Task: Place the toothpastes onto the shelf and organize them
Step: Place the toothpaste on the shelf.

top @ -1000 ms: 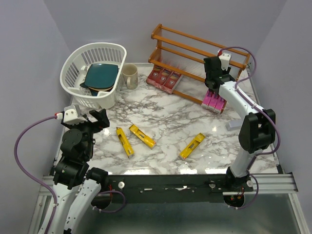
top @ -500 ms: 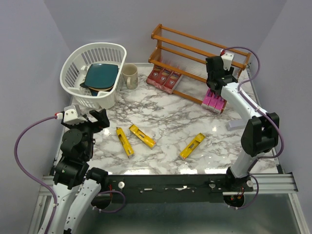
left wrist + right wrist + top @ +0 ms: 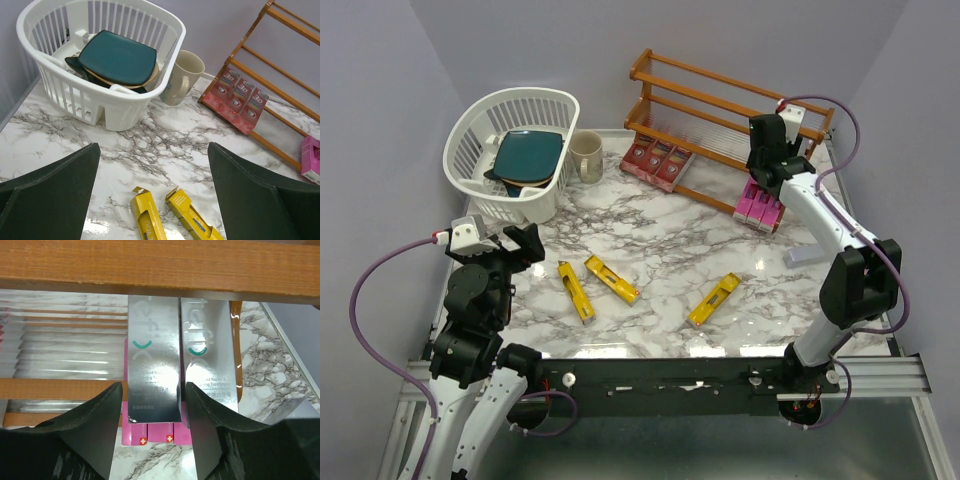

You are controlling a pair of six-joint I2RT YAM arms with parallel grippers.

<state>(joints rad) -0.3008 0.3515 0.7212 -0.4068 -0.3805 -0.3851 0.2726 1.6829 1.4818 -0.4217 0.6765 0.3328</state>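
Note:
The wooden shelf (image 3: 720, 92) stands at the back right. Two silver toothpastes (image 3: 154, 375) lie side by side on its middle tier, under a rail (image 3: 160, 265). My right gripper (image 3: 767, 152) is open, with its fingers either side of the left silver one and small gaps showing on both sides. Pink toothpastes (image 3: 760, 208) sit on the bottom tier below it, and three red ones (image 3: 658, 160) sit at the left end. Three yellow toothpastes (image 3: 575, 291) (image 3: 612, 279) (image 3: 714, 300) and a silver one (image 3: 807, 256) lie on the table. My left gripper (image 3: 520, 243) is open and empty, above the table near the two left yellow ones (image 3: 147, 220).
A white basket (image 3: 470, 130) holding teal dishes stands at the back left, with a beige mug (image 3: 586, 155) beside it. The table's right edge runs close to the loose silver carton. Grey walls close in the back and sides.
My right gripper has risen a little at the shelf's middle tier. The left arm and the cartons on the table have not moved.

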